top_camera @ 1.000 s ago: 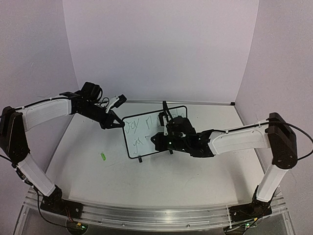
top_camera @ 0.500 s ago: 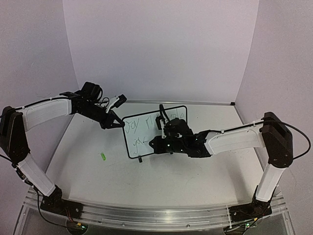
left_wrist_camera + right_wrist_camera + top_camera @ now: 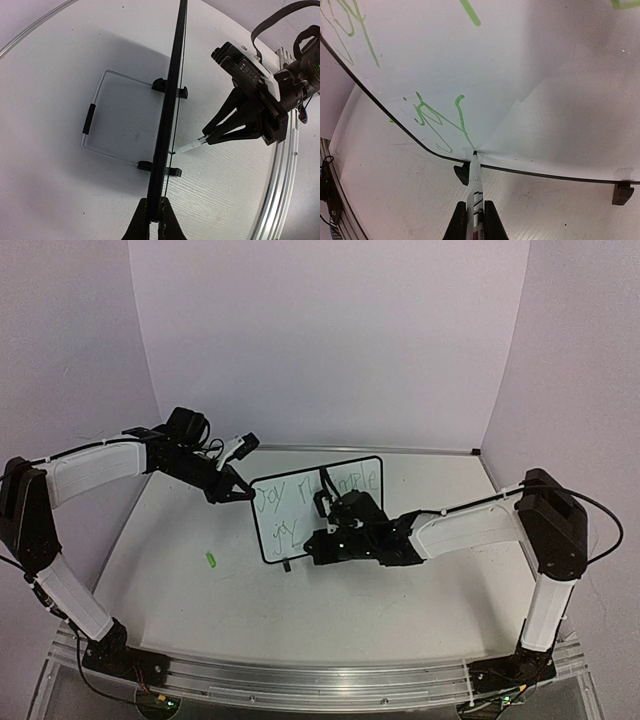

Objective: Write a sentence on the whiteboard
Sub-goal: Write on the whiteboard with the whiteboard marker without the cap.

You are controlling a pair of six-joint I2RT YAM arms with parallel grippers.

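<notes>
Two lines, the sentence (image 3: 270, 497), run lengthwise along the whiteboard (image 3: 305, 513).

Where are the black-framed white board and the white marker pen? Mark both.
Black-framed white board (image 3: 470, 65): right wrist view, bare writing surface.
White marker pen (image 3: 475, 180): right wrist view, barrel behind the tip.

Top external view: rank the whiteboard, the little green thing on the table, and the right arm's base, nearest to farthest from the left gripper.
1. whiteboard: touching; the left gripper clamps its left edge.
2. small green thing: on the table, toward the near left of the gripper.
3. right arm's base: far off at the near right corner.
</notes>
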